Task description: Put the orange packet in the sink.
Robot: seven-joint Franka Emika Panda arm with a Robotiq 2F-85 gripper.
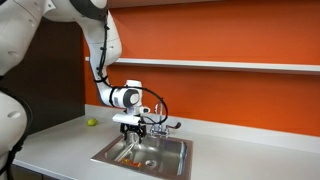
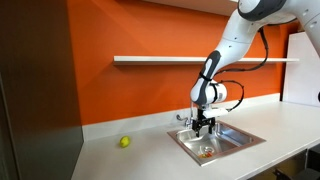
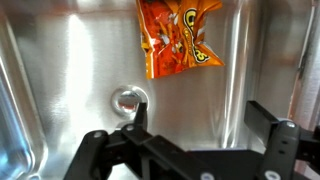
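My gripper (image 3: 200,135) hangs over the sink (image 3: 60,65), jaws apart and empty; the orange packet (image 3: 178,38) lies near the drain (image 3: 128,99), clear of me.

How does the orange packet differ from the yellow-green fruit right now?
Shape: the orange packet is flat, crinkled and printed, while the yellow-green fruit is round and plain.
Place: the packet lies on the floor of the sink, near the drain; the fruit sits on the countertop, outside the sink.
Shared: both are small, and neither is in the open gripper.
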